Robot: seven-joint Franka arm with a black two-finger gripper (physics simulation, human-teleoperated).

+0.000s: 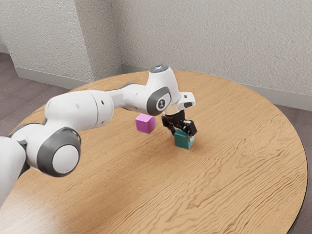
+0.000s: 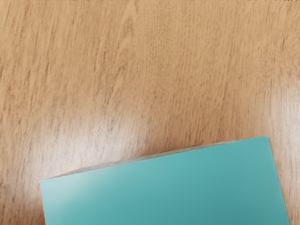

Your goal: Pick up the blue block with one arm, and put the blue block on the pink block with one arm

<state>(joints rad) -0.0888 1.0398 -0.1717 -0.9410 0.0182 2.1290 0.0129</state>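
One blue-green cube point(image 1: 185, 141) sits under the black claw point(image 1: 180, 128), whose grip I cannot tell, and the exterior view adds one magenta cube point(image 1: 145, 123).

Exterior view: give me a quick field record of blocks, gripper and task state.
target: teal-blue cube block, apparently resting on the round wooden table
goal: magenta-pink cube block, apart from the target, toward the exterior view's left
hand: black two-finger gripper, down at the target's top
stack: not yet done
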